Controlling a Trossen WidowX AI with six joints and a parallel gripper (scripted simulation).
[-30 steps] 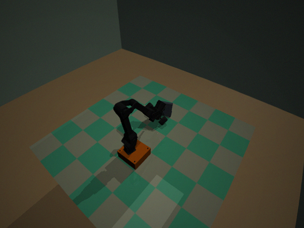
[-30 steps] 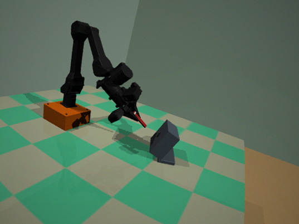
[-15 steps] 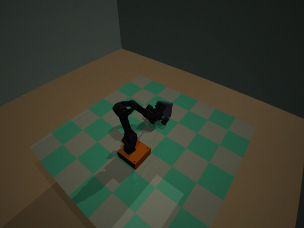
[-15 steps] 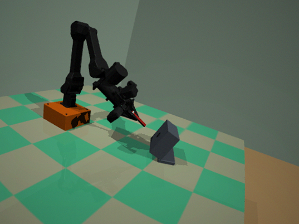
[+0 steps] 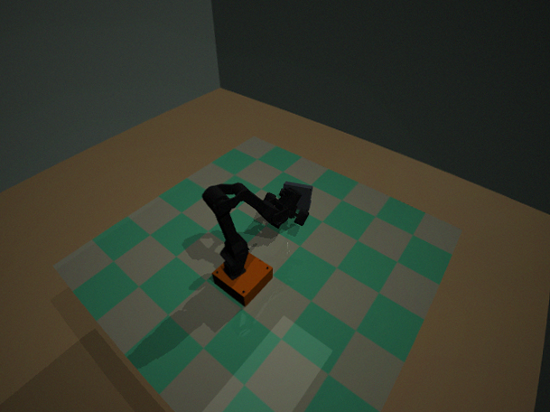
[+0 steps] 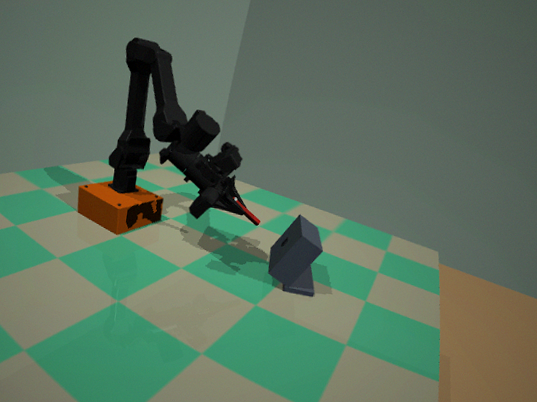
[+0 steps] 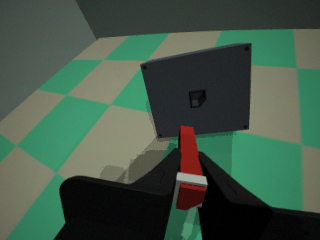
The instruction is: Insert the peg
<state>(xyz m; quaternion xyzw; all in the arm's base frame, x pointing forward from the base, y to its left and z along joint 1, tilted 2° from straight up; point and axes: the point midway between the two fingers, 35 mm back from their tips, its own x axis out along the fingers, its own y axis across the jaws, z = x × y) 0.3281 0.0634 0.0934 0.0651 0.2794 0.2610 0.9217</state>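
Note:
My gripper (image 6: 242, 207) (image 7: 187, 155) is shut on the red peg (image 6: 252, 215) (image 7: 189, 150), which has flat sides and a pale band near its upper end. The peg points forward and down, its free end in the air short of the panel. The dark grey sloped panel (image 5: 305, 193) (image 6: 297, 250) (image 7: 170, 90) stands in front. Its angular dark hole (image 6: 284, 242) (image 7: 197, 98) shows in the face; in the wrist view it lies above and slightly right of the peg's far end. In the top view the arm hides the peg and much of the panel.
The orange base (image 5: 249, 279) (image 6: 116, 207) carries the black arm (image 5: 225, 225) (image 6: 138, 96). The panel's foot (image 6: 300, 283) rests on the green and beige checkered surface (image 5: 338, 269) (image 6: 280, 336). Grey walls stand beyond it.

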